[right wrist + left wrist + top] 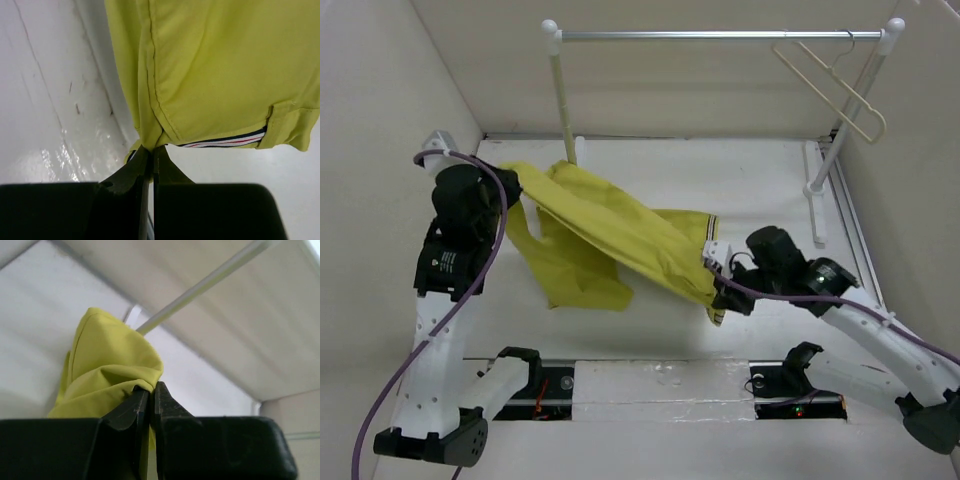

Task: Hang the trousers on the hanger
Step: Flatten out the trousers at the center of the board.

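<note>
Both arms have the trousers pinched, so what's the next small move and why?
Probably let go with the right gripper while the left keeps its hold. The left gripper and right gripper are each shut on the trousers, stretched between them, while the hanger hangs untouched on the rail.

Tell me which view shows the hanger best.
Top external: the hanger hangs whole from the right end of the rail. Neither wrist view shows it; the left sees mostly the table top and wall, the right mostly the trousers.

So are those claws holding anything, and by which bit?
Both hold the trousers: the left claw pinches bunched cloth at the leg end, the right claw the waistband edge near the striped tab.
</note>
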`<state>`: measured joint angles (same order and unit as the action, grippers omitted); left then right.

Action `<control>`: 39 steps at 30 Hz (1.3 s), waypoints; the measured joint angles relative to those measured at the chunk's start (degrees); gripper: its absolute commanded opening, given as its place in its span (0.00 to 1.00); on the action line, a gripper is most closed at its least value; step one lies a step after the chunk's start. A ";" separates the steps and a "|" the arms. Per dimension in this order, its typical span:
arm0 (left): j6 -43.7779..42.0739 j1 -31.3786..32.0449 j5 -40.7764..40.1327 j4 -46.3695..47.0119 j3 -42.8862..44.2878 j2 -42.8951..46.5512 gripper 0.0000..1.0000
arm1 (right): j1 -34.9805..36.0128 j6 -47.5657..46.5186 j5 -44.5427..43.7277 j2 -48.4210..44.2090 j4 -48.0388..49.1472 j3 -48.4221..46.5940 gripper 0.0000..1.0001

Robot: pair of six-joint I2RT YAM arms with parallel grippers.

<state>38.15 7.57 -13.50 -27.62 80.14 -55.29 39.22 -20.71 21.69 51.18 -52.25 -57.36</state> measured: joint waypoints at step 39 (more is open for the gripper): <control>0.17 0.37 -8.94 -5.33 -25.68 7.80 0.00 | -21.11 23.71 -8.07 48.17 56.98 7.26 0.05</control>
<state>38.33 7.94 -22.44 -32.95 54.46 -47.48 18.11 3.01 13.63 99.35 4.73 -50.11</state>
